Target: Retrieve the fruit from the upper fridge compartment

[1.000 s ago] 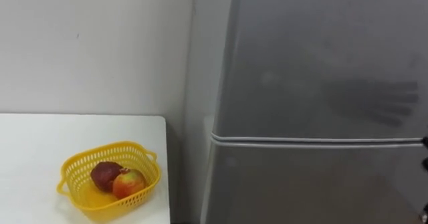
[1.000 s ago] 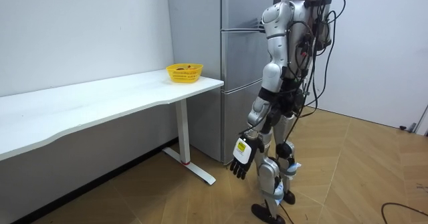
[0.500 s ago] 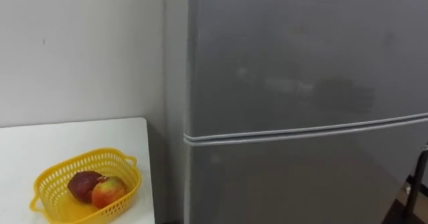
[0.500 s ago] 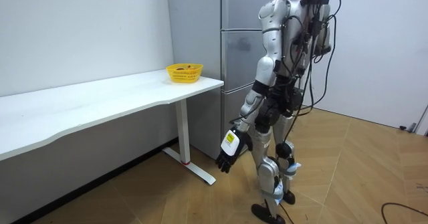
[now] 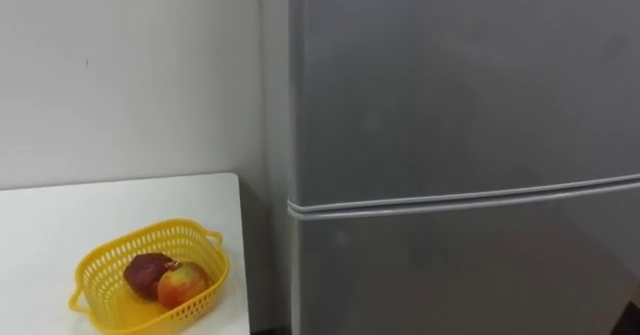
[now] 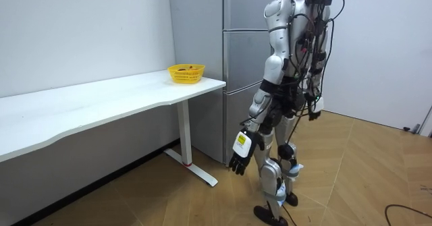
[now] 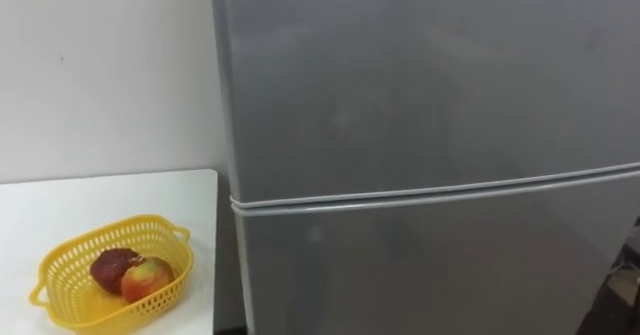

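The left hand [image 6: 239,158] hangs low beside the robot's thigh, fingers loose and apart, holding and touching nothing. Half a second ago it swung further toward the table [image 6: 101,98]; now it is back nearer the leg. The right hand [image 6: 314,107] seems to hang on the robot's far side, and it is open. The robot stands close in front of the fridge, facing it.

In the eye views a dark, hand-shaped smear lay on the upper door [image 5: 460,85] at 3 o'clock a second ago. It is gone, so I judge that no hand is now near that door. The whole picture also shifts sideways between these moments, which is the head moving.

The upper door is shut, flush above the lower door [image 5: 460,275]. Whatever sits inside is hidden.

At 8 o'clock the yellow basket [image 5: 110,313] stands near the table's corner, with an apple [image 5: 181,284] touching a dark red fruit [image 5: 146,269]. This fits a door still to be opened, or one closed again after fruit came out.
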{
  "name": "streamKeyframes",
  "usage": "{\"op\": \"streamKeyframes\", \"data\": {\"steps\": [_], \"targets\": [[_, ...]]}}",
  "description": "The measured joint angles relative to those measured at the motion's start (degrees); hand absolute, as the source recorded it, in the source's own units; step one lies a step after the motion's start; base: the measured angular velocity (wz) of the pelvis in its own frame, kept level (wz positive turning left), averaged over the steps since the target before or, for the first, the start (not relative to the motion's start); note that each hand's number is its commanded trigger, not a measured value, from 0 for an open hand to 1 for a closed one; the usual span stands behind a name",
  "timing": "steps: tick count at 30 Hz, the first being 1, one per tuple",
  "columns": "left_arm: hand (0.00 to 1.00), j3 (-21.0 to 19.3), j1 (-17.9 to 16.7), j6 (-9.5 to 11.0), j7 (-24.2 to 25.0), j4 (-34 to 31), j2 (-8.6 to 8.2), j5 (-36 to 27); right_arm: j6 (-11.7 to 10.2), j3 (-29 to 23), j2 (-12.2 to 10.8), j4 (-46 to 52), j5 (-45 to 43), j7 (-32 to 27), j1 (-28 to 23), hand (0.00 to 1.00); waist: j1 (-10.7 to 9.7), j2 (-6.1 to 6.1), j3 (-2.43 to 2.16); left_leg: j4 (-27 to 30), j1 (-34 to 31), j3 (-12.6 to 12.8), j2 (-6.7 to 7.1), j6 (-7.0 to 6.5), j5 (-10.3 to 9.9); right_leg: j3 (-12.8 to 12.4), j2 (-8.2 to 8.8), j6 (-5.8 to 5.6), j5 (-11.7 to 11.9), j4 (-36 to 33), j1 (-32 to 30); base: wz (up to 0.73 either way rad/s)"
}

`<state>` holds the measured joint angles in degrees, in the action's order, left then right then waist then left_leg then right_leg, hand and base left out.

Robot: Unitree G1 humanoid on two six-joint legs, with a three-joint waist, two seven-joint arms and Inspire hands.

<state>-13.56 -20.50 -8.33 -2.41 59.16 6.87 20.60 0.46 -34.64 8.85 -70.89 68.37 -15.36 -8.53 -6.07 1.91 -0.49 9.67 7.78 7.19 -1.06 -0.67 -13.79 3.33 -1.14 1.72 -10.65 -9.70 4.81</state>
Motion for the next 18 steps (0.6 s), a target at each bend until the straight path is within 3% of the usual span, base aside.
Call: {"op": "streamKeyframes", "data": {"steps": [4, 12, 14, 18], "targets": [[0.0, -2.1, -0.06, -1.2, 1.3, 0.58, -0.17, 0.09, 3.07, 2.55, 0.06, -7.62, -9.38, 5.29, -1.61, 0.0, 0.1, -0.19, 0.08, -0.12, 0.79, -0.44, 0.06, 0.0, 0.0, 0.01, 0.1, 0.0, -0.46, -0.1, 0.44, 0.01], [0.0, -1.94, -0.05, -4.16, 3.09, 0.59, -0.01, 0.06, 9.69, 11.57, 0.35, -13.25, -27.06, 11.88, -2.61, 0.0, 0.67, 0.29, 0.0, -0.08, 1.63, -1.41, 0.25, 0.0, 0.0, 1.15, 0.46, -0.04, -0.69, -0.06, 1.7, 0.07], [0.0, -1.85, 0.24, -4.67, 3.16, 0.66, -0.04, 0.08, 11.67, 15.75, 0.45, -13.34, -36.06, 13.02, -2.61, 0.0, 1.58, 0.29, 0.01, 0.0, 1.97, -1.54, 0.38, -0.01, 0.0, 1.44, 0.66, -0.1, -0.75, -0.05, 2.13, 0.04], [0.0, -0.55, 1.0, -5.61, 3.36, 1.37, 0.26, 0.13, 13.08, 19.91, 0.92, -13.15, -47.39, 14.4, -1.5, 0.0, 2.01, 0.26, 0.06, -0.04, 2.05, -2.62, 0.74, -0.03, 0.01, 1.65, 0.86, -0.35, -0.89, -0.11, 2.44, 0.1]]}}
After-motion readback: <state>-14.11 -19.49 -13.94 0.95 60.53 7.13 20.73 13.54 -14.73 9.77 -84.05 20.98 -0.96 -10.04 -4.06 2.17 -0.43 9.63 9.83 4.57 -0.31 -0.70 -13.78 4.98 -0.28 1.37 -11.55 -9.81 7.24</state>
